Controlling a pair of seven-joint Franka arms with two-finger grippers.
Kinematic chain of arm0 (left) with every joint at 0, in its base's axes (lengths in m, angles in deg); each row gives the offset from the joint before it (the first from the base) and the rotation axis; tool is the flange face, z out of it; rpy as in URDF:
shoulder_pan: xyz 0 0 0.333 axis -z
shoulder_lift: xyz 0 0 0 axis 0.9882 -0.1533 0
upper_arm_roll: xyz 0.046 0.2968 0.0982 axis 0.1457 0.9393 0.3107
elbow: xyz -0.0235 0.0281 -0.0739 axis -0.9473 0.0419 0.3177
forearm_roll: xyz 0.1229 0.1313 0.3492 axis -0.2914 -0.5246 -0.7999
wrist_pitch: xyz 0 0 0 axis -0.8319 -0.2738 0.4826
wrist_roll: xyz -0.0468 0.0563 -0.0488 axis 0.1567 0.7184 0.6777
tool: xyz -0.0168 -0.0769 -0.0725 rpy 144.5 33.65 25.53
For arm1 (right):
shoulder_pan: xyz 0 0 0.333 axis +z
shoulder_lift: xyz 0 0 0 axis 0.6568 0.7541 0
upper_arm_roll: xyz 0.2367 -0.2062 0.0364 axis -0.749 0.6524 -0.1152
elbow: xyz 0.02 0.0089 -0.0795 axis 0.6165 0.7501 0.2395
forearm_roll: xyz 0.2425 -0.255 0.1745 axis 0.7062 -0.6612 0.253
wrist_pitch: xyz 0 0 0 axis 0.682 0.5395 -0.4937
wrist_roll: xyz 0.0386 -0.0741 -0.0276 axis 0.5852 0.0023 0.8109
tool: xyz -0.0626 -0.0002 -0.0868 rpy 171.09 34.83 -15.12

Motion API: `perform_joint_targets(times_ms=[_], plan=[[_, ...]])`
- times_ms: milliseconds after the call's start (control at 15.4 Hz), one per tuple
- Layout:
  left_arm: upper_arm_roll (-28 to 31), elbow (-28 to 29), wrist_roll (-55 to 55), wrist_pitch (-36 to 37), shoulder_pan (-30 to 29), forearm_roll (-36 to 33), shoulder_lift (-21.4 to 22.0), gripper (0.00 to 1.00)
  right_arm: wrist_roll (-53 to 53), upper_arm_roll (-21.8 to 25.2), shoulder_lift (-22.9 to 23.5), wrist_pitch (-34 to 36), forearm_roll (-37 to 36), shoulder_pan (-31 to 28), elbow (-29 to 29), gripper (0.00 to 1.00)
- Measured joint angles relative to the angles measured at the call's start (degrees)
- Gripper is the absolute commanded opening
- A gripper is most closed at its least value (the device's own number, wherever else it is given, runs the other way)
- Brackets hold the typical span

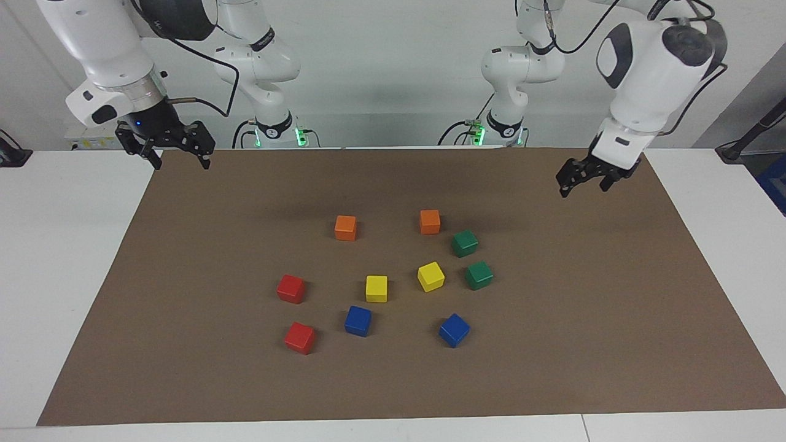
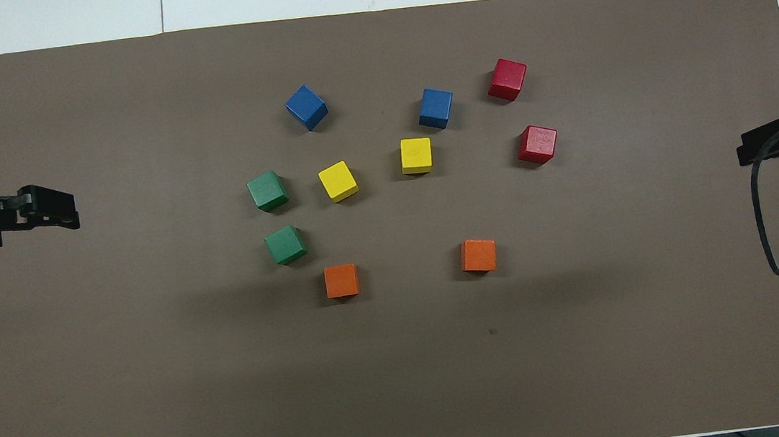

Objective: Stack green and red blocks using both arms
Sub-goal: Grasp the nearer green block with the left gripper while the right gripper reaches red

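Note:
Two green blocks (image 1: 465, 243) (image 1: 478, 275) sit close together on the brown mat toward the left arm's end, also seen from above (image 2: 285, 244) (image 2: 267, 191). Two red blocks (image 1: 291, 288) (image 1: 300, 337) lie toward the right arm's end, a little farther from the robots (image 2: 537, 144) (image 2: 507, 79). My left gripper (image 1: 583, 184) (image 2: 54, 212) hangs open and empty over the mat's edge at its own end. Over the mat's edge at the other end, my right gripper (image 1: 182, 161) (image 2: 762, 143) is raised, open and empty.
Two orange cubes (image 1: 346, 228) (image 1: 430, 221) lie nearest the robots. Between the green and red blocks sit two yellow cubes (image 1: 376, 288) (image 1: 430, 276), and two blue cubes (image 1: 358, 320) (image 1: 454, 329) lie farther out. A black cable (image 2: 768, 236) loops below the right gripper.

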Motion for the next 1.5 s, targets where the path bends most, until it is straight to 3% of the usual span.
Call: perform_joint_targets(times_ms=[390, 715, 1171, 1236, 1301, 1366, 1496], plan=[[-0.6, 12.1, 20.7, -18.3, 9.8, 0.1, -5.5, 1.0, -3.0, -0.1, 0.0, -0.6, 0.1, 1.5, 0.0, 1.0], [-0.6, 13.7, 31.4, -24.8, 14.7, 0.2, -9.8, 1.0, -20.0, -0.3, 1.1, -4.7, 0.1, 8.0, 1.4, 1.0], [-0.5, 14.2, 32.5, -28.7, 17.1, 0.2, -14.4, 1.0, -26.5, -0.3, 12.7, -21.1, 4.6, 9.2, 2.9, 1.0], [-0.4, 15.0, 32.5, -29.9, 17.1, 0.2, -14.4, 0.72, -27.3, -0.3, 14.5, -22.8, 4.6, 9.4, 2.9, 1.0], [-0.4, 16.0, 32.5, -30.8, 17.1, 0.2, -14.4, 0.24, -28.1, -0.4, 16.3, -24.6, 4.6, 9.7, 2.9, 1.0], [-0.4, 16.7, 32.5, -31.0, 17.2, 0.2, -14.4, 0.0, -29.0, -0.5, 17.9, -26.1, 4.7, 9.8, 2.9, 1.0], [-0.3, 17.0, 31.7, -30.4, 17.2, 0.2, -14.4, 0.0, -31.4, -0.5, 20.2, -28.1, 4.7, 10.2, 2.8, 1.0]])
